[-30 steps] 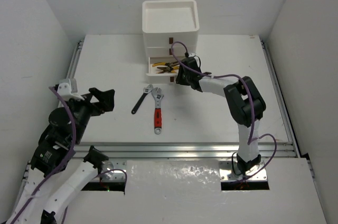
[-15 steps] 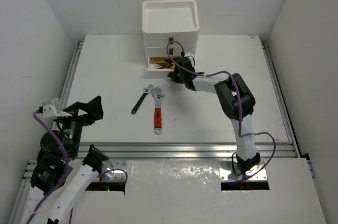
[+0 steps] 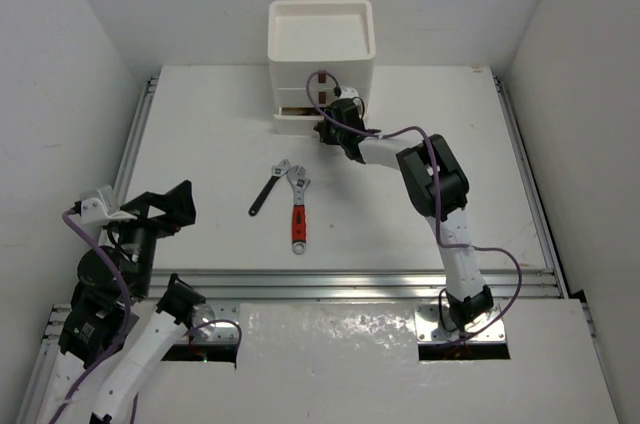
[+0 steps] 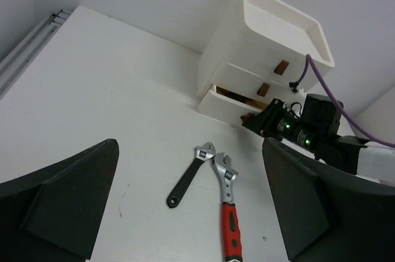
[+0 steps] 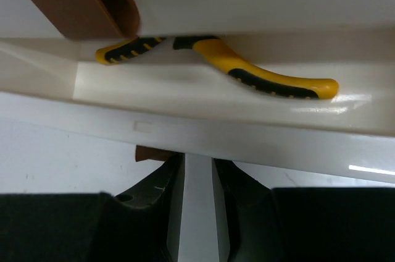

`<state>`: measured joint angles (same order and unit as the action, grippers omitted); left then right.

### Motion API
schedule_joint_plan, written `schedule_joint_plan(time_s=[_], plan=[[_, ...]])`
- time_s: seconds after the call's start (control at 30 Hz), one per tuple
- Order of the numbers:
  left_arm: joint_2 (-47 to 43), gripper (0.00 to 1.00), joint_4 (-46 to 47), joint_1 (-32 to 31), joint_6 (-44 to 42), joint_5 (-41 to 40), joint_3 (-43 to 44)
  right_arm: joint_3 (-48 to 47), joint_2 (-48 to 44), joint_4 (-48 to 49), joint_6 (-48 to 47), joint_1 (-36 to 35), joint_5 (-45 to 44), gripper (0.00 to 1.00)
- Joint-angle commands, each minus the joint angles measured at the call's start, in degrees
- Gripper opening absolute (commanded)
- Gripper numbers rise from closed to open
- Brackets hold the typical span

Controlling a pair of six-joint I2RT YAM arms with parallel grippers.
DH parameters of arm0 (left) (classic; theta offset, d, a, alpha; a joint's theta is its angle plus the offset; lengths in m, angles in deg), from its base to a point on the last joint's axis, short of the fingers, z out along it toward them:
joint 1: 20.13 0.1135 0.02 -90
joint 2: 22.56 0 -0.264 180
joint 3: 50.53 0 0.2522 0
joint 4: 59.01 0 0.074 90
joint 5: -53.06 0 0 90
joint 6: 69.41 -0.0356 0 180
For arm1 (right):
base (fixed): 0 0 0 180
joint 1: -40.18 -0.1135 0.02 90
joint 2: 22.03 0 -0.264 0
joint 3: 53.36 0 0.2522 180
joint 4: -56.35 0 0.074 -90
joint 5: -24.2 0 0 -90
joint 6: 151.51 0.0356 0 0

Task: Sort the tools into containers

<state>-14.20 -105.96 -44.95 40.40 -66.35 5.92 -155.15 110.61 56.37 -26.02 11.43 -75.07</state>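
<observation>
The white drawer unit (image 3: 320,69) stands at the back, with a rimmed tray (image 3: 320,32) on top. Its bottom drawer (image 3: 293,122) is open only a crack. Yellow-handled pliers (image 5: 271,81) lie inside it. My right gripper (image 3: 326,130) presses its nearly shut fingers (image 5: 157,194) against the drawer front (image 5: 259,144), just right of the drawer's brown handle (image 5: 150,152), and holds nothing. A black-handled wrench (image 3: 266,190) and a red-handled wrench (image 3: 298,212) lie mid-table, heads touching. My left gripper (image 3: 183,200) is open and empty, high at the near left.
In the left wrist view the wrenches (image 4: 187,180) (image 4: 229,215) lie ahead, between my open fingers. The unit (image 4: 247,58) and the right arm (image 4: 308,129) are beyond them. A metal rail (image 3: 350,284) runs along the table's near edge. White walls close in on three sides.
My right gripper has pushed the bottom drawer back into the unit, from well open to almost shut. My left arm drew back toward the near left, then stayed still.
</observation>
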Motion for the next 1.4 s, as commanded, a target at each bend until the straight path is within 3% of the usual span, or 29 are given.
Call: schedule_joint_plan(time_s=[0.0,0.27,0.83,1.03,1.1,1.2,1.3,1.37], plan=[[1.1,1.0,2.3,-0.3,-0.3,0.2,-0.3,-6.4,1.7,9.5,-7.9,-0.1,4.2,0.26],[1.5,1.0,2.5,-0.3,-0.5,0.4,-0.3,1.0,1.4,24.3,-13.8,-0.1,6.5,0.36],[0.8,1.0,2.7,-0.3,-0.7,0.8,-0.5,-7.6,8.2,26.0,-20.8,0.4,3.4,0.37],[0.9,1.0,2.9,-0.3,-0.7,1.0,-0.5,-7.4,8.6,26.3,-20.8,0.5,5.4,0.37],[0.7,1.0,2.9,-0.3,-0.7,0.9,-0.5,-2.7,5.7,27.9,-19.6,0.5,8.1,0.38],[1.0,1.0,2.9,-0.3,-0.7,1.0,-0.5,4.1,-0.7,25.6,-19.1,-2.1,4.1,0.45],[2.0,1.0,2.9,-0.3,-0.7,1.2,-0.5,5.2,-6.9,15.4,-18.0,-5.1,0.1,0.55],[2.9,1.0,2.9,-0.2,-0.7,1.4,-0.3,3.3,-9.6,7.4,-15.8,-6.2,-3.5,0.87]])
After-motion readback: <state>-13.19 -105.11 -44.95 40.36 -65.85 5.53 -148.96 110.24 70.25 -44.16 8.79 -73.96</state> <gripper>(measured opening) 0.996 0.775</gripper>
